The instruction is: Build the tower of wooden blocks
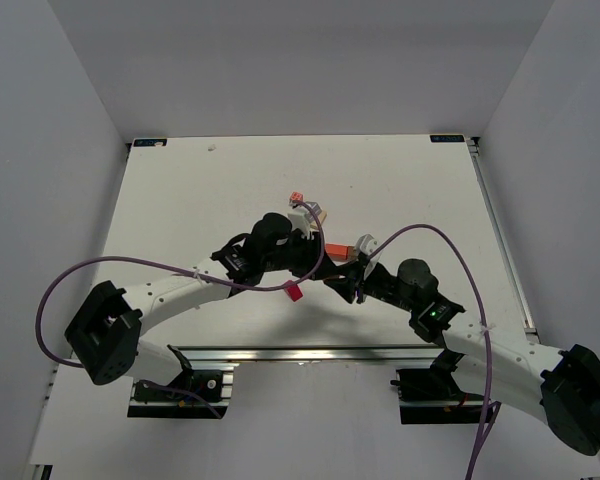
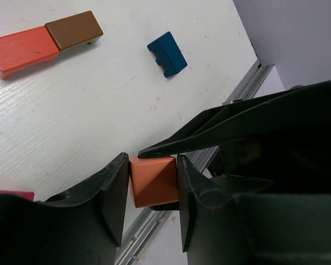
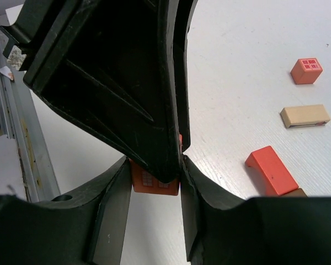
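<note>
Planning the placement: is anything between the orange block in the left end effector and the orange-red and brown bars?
No object lies between them on the table, but the right end effector also grips the orange block and must release first.

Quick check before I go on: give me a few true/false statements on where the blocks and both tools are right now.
1. The orange cube sits between the left tool's fingers. True.
2. The blue block is stacked on the brown block. False: it lies alone on the table, apart from it.
3. The red bar and the brown block lie end to end. True.
4. The tan bar rests on the salmon cube. False: both lie on the table, apart.
5. The right tool is far from the orange cube. False: its fingers flank that same cube.
</note>
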